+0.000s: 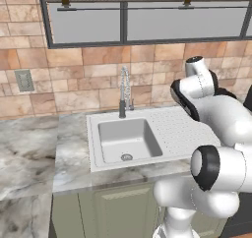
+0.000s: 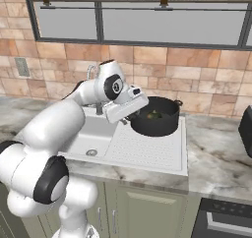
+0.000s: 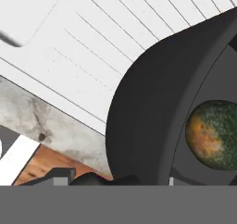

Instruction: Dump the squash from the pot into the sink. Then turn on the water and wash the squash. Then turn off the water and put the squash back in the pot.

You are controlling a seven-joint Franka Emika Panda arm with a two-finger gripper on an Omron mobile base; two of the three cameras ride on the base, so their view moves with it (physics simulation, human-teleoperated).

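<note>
You have the pot point(image 2: 156, 117) upright, mouth up, held up in the air above the drainboard point(image 2: 147, 151), with the roundish squash point(image 3: 214, 135) lying inside it, no clear long axis. Your gripper point(image 2: 127, 119) sits at the pot's left rim; you cannot tell how its jaws stand. The sink point(image 1: 129, 139) is set in a marble surface point(image 1: 29, 153) under a brick wall point(image 1: 74, 70) and window point(image 1: 147, 20)

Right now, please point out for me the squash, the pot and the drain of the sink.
squash point(image 3: 214, 134): hand view, on its green and orange skin, inside the pot.
pot point(image 2: 156, 125): right base view, on its dark outer wall facing the camera.
drain point(image 1: 127, 157): left base view, on the round metal ring in the basin floor.
</note>
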